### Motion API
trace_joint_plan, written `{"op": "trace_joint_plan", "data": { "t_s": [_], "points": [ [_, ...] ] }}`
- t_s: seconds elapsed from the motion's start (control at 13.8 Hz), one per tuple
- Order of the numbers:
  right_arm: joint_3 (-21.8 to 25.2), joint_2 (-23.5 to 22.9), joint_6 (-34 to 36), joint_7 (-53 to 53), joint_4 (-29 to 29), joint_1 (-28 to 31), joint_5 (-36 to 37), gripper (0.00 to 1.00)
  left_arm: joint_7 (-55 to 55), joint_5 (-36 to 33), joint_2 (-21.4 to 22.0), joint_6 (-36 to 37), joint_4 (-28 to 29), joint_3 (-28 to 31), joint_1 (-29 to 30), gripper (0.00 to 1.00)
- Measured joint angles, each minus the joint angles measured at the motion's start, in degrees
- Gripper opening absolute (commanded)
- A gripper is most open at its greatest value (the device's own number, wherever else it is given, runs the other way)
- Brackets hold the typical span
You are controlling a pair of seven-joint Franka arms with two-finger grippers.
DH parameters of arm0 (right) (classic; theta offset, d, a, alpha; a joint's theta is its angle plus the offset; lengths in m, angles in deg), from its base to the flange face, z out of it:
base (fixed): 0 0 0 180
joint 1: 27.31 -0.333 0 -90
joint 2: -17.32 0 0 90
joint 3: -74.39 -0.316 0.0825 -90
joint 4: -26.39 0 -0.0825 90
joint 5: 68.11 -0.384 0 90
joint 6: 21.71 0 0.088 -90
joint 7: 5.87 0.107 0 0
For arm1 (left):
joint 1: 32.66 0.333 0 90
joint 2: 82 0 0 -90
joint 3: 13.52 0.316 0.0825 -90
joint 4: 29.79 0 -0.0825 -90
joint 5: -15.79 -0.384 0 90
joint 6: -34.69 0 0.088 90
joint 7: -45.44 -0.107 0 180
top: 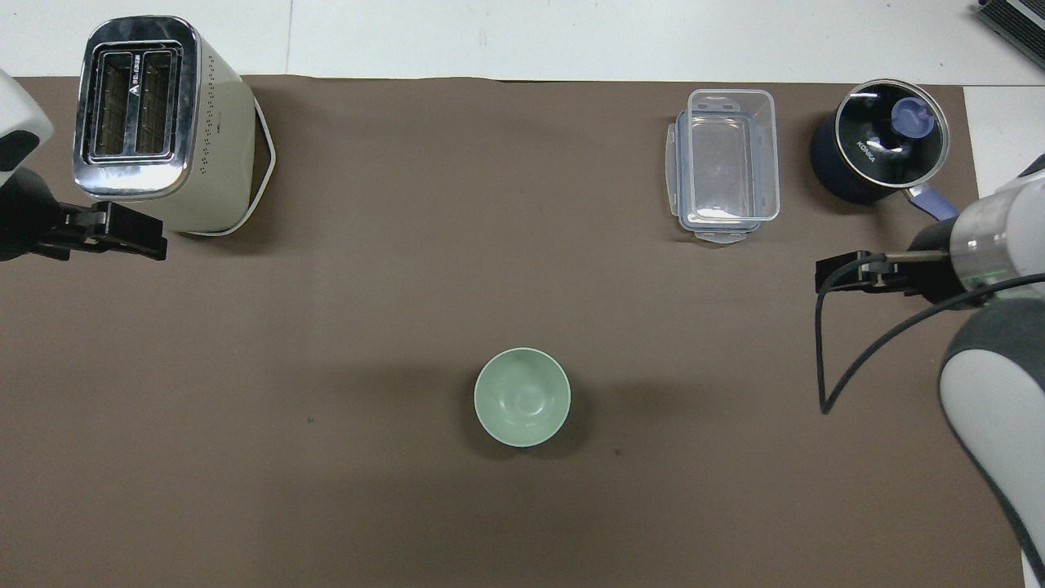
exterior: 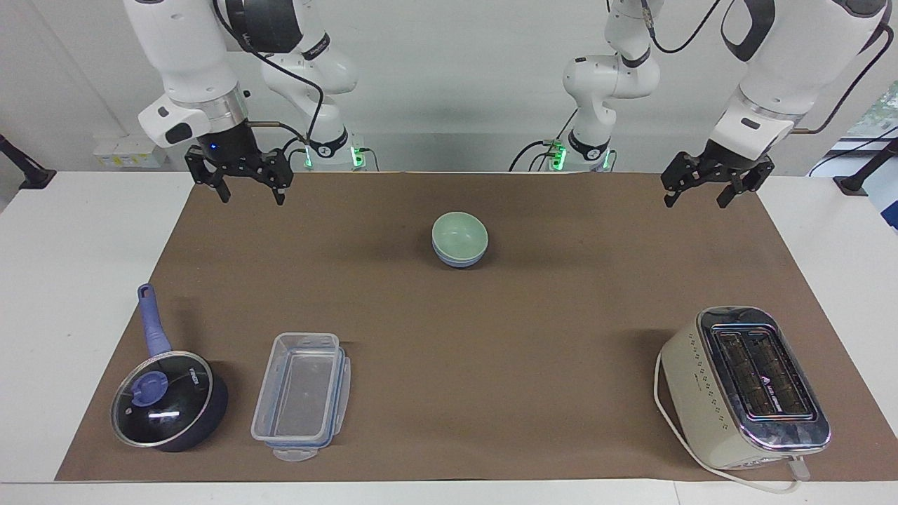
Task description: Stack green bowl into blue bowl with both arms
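Observation:
The pale green bowl (exterior: 459, 233) sits nested inside the light blue bowl (exterior: 459, 262) in the middle of the brown mat, on the part nearer to the robots. In the overhead view only the green bowl (top: 522, 397) shows; the blue bowl is hidden under it. My right gripper (exterior: 252, 199) is open and empty, raised over the mat's corner at the right arm's end, well apart from the bowls; it also shows in the overhead view (top: 829, 273). My left gripper (exterior: 694, 203) is open and empty, raised over the mat at the left arm's end, where the left arm waits.
A cream toaster (exterior: 747, 386) stands farther from the robots at the left arm's end. A clear plastic container (exterior: 302, 396) and a dark blue lidded saucepan (exterior: 168, 400) sit farther from the robots at the right arm's end.

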Motion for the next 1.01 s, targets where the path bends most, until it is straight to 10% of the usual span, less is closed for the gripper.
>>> {"op": "trace_joint_plan", "data": {
  "t_s": [1.01],
  "points": [
    [0.8, -0.1, 4.7, 4.8, 2.5, 0.2, 0.0, 1.0, 0.0, 0.0, 0.0, 0.0, 0.0, 0.0, 0.0, 1.0]
  ]
}}
